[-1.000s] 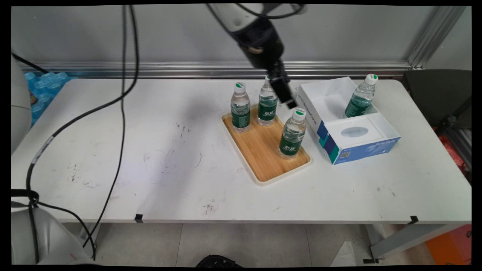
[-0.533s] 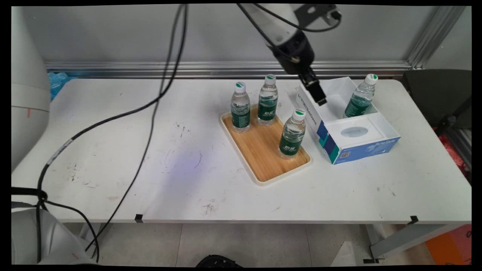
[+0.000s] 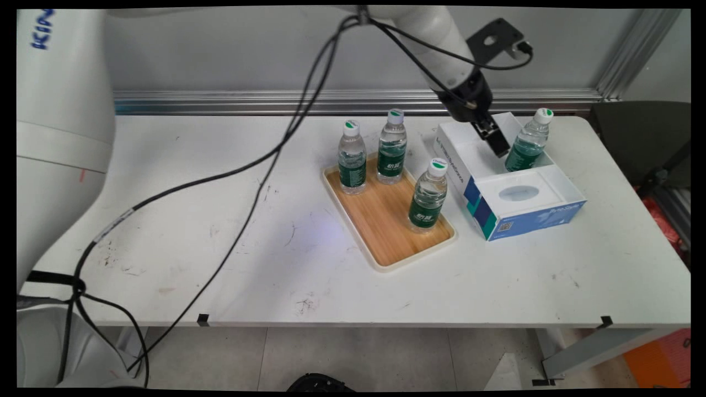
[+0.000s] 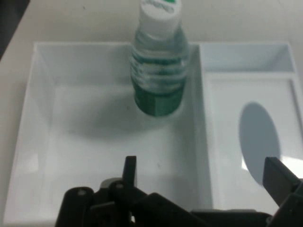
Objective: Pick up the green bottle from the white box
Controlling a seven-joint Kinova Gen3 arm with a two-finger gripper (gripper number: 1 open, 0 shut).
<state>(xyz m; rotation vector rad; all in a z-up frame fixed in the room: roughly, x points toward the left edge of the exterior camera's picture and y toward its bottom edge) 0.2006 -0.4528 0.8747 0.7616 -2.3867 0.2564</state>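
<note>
Hand poised over the open box, fingers apart

Black hand [image 3: 498, 146] hangs over the open compartment of the white and blue box [image 3: 551, 214] at the counter's [image 3: 220, 220] far right. In the hand view its two fingers [image 4: 130, 171] stand wide apart with nothing between them, pointing down into the compartment. A water bottle [image 3: 527, 141] with a green label and a white cap stands upright at the near right corner of that compartment, just right of the hand in the main view; they appear to be apart, though the angle makes the gap hard to judge. The box's near section is closed over by a white insert with an oval hollow [image 3: 518, 193].

Left of the box, touching or nearly touching it, lies a wooden tray [image 3: 386, 220] with a pale rim. Three more bottles stand upright on it: one at the far left [image 3: 352, 158], one at the far right [image 3: 392, 147], and one on the right side nearer the camera [image 3: 428, 196], close to the box's blue wall. Black cables [image 3: 248, 171] hang from the arm across the counter's left half.
</note>
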